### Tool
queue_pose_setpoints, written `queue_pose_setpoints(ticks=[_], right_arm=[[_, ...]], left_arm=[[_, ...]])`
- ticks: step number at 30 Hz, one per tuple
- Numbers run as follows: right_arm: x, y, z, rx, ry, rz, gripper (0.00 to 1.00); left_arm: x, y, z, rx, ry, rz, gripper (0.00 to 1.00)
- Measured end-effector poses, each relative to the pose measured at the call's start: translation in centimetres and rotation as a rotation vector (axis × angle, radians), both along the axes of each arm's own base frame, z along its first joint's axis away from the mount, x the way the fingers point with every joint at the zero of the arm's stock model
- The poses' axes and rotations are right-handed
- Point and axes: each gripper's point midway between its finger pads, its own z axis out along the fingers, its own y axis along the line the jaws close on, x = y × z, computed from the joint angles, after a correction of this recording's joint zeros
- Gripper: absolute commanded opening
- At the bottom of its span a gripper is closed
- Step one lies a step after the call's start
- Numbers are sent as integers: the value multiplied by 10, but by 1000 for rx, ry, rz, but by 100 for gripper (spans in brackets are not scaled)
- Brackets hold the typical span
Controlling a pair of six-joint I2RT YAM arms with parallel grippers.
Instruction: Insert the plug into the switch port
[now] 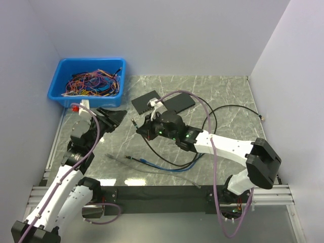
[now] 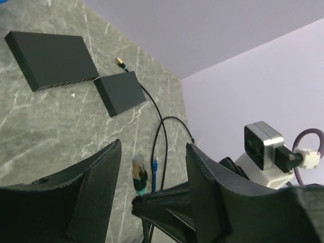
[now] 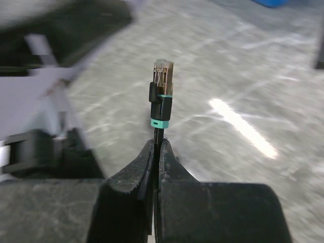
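The plug (image 3: 163, 76) has a clear tip, a gold body and a black boot with a teal ring. It stands upright just above my right gripper (image 3: 158, 144), which is shut on the plug's thin black cable. In the left wrist view the plug (image 2: 139, 174) hangs between the fingers of my left gripper (image 2: 153, 147), touching neither; that gripper is open. The switch (image 2: 50, 61), a flat black box with a row of ports along one edge, lies further off beside a smaller black box (image 2: 121, 92). From above, my left gripper (image 1: 114, 117) and right gripper (image 1: 142, 128) nearly meet.
A blue bin (image 1: 59, 76) of tangled wires sits at the back left. A blue cable (image 1: 162, 167) and a looping black cable (image 1: 228, 107) lie on the marble table. Walls close in the left, back and right sides.
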Motion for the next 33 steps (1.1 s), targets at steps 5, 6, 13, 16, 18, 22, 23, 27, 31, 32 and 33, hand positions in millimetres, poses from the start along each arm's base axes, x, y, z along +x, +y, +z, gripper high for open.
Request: queue_pose_setpoints(ticks=[5,6,13,16,18,22,23,27,31,32,33], right_arm=[[-17,7,25,147,24,113,0],[-21,9,28,166,33,133,0],[-30,13,38,229,61,191,0],[-31,14,41,243,64,198,0],[-31,14,42,250,64,201,0],[-31,14,44,260,76,203,0],[-31,14,44,262,80,202,0],[-30,13,44,269,94,201,0],[-30,13,45,276,106,202,0],[-30,13,45,275,107,202,0],[-30,13,45,276,108,202,0]], left_arm=[[0,-4,-6,-9,-23,-23,56],[0,-5,-9,-9,-21,-29,55],[-1,-12,-11,-15,-35,-70,48],[-1,-14,-7,-20,-52,-81,46],[-2,-15,-5,-22,-61,-88,42],[-3,-16,-1,-27,-77,-96,29],[-3,-16,0,-26,-81,-97,27],[-3,-17,1,-27,-85,-100,29],[-3,-18,-1,-23,-80,-107,32],[-2,-18,-2,-22,-80,-108,33],[-2,-19,-3,-22,-77,-112,35]])
